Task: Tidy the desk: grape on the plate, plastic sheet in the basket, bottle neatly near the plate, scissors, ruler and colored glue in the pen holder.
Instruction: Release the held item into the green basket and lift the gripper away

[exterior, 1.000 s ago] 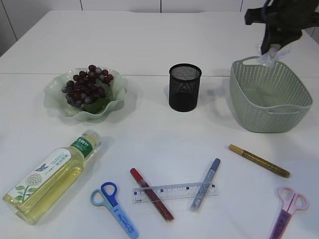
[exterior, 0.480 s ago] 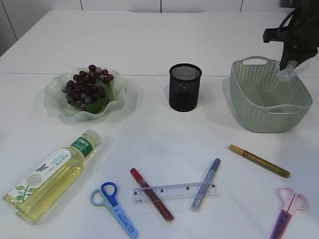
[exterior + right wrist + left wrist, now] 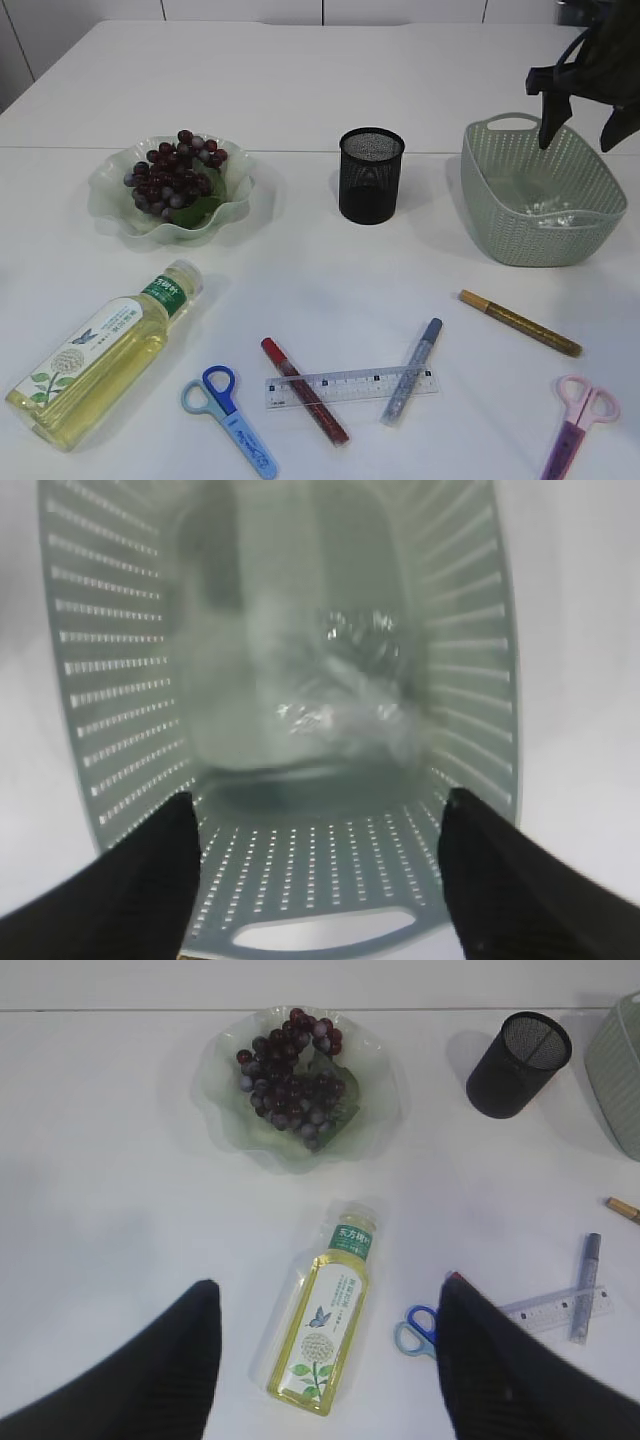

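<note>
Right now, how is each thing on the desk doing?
Grapes: on the plate.
Plastic sheet: lying in the basket.
Bottle: lying on its side.
Pen holder: upright.
Right tool: open above the basket.
Left tool: open, holding nothing.

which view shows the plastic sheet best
The right wrist view: it looks straight down into the basket at the crumpled plastic sheet on its floor. The exterior view catches only a faint glint over the rim; the left wrist view shows none of it.
</note>
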Available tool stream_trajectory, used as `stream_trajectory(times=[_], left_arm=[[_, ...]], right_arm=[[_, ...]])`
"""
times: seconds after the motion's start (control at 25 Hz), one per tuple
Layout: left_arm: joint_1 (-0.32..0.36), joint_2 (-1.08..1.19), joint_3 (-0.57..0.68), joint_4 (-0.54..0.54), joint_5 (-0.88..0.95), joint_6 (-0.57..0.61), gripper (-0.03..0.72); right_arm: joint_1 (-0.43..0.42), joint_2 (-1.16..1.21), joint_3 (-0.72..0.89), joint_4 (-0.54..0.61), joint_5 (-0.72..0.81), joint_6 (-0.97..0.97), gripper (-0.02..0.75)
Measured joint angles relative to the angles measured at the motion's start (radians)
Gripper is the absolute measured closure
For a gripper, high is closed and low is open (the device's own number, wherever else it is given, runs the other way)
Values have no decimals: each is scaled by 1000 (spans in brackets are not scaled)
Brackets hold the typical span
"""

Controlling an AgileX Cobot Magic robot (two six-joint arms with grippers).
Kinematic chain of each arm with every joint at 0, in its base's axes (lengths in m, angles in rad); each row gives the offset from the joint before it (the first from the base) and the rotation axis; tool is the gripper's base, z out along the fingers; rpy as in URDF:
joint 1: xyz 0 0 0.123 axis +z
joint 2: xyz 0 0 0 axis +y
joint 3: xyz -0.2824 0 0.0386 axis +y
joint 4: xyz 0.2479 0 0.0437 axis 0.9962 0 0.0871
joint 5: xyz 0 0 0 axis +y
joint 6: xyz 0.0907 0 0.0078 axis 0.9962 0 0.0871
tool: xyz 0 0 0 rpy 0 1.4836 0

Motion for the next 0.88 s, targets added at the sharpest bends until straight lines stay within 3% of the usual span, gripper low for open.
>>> stream_trajectory(times=[0.4, 0.72, 0.88], left_arm=[[0, 53, 0, 8, 0, 2, 200], [0, 244, 0, -29, 0, 89, 199], [0, 335, 0, -31, -6, 126, 163]], right_arm=[[0, -12, 0, 41, 0, 2, 188], [0, -102, 4, 108, 2, -1, 194], [2, -188, 68, 153, 2, -10, 194]])
